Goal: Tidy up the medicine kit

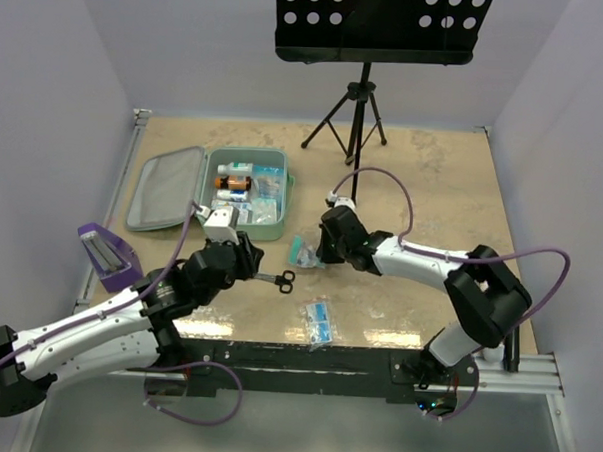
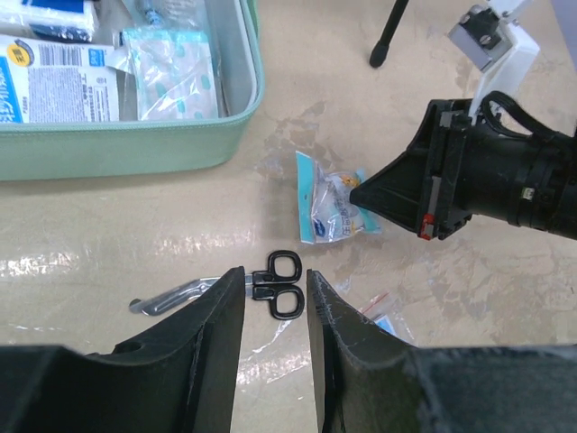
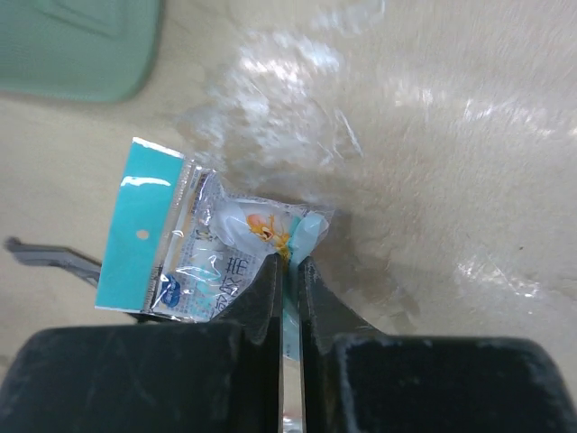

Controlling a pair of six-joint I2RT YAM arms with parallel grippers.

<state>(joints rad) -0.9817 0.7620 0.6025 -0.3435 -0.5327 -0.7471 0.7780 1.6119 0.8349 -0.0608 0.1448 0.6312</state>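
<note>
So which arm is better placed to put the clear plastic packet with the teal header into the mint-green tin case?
Right. The right gripper is shut on the clear plastic packet, near the mint-green tin case. The left gripper is open, well above the black-handled metal scissors.

Left arm reaching forward, left fingers parted and raised, right arm bent leftward, right fingers pinched together

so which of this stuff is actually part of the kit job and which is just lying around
Part of the job: open medicine kit; scissors on the table; blue packet pinched by the right gripper; second packet near the arm bases.
Likely just lying about: purple holder; black music stand.
</note>
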